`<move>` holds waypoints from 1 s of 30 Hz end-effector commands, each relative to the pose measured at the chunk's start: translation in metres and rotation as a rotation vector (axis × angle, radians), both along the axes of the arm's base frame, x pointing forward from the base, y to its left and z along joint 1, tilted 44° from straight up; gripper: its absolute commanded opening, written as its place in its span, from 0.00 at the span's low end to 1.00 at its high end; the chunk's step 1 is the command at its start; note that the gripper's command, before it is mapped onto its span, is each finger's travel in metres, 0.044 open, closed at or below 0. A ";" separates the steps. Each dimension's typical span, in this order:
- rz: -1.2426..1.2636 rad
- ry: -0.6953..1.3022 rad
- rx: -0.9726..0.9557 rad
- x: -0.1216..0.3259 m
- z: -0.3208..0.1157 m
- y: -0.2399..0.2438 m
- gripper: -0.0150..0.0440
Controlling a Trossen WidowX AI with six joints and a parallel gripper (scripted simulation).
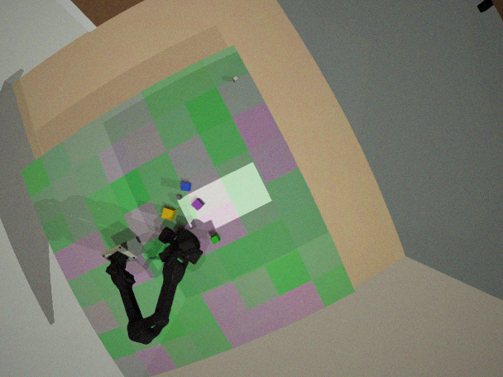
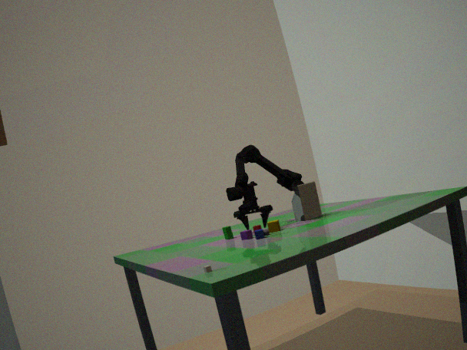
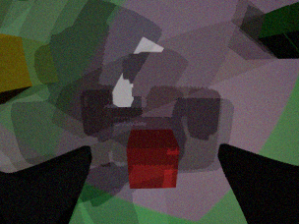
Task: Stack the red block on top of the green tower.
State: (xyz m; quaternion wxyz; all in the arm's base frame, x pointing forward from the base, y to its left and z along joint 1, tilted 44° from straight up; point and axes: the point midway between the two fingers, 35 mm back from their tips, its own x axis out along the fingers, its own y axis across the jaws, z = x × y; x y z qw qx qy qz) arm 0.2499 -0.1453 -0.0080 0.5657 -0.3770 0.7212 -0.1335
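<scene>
The red block (image 2: 257, 227) (image 3: 152, 159) stands on the table (image 1: 289, 231) (image 2: 184, 251). In the wrist view it is between the two finger lines, low in the picture. In the top view the arm hides it. My gripper (image 2: 256, 228) (image 3: 156, 153) is open and empty, pointing down just above the red block, with a finger to each side of it. The green tower (image 1: 215, 238) (image 2: 227, 232) (image 3: 285, 25) stands upright a short way off, at the upper right edge of the wrist view. No block rests on it.
A yellow block (image 1: 168, 213) (image 2: 273, 226) (image 3: 12, 61) stands on the side opposite the tower. A purple block (image 1: 198, 204) (image 2: 246, 235), a blue block (image 1: 185, 186) (image 2: 259, 234) and a small dark piece (image 1: 179, 197) lie nearby. A tiny pale cube (image 1: 235, 78) (image 2: 207, 269) lies far off.
</scene>
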 end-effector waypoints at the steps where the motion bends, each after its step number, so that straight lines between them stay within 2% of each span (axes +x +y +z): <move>1: 0.001 0.014 -0.002 -0.004 -0.006 -0.004 1.00; 16: 0.001 0.014 -0.002 -0.004 -0.005 -0.003 1.00; 28: 0.001 0.014 -0.002 -0.004 -0.005 -0.003 0.47; 30: 0.001 0.014 -0.002 -0.004 -0.005 -0.003 0.44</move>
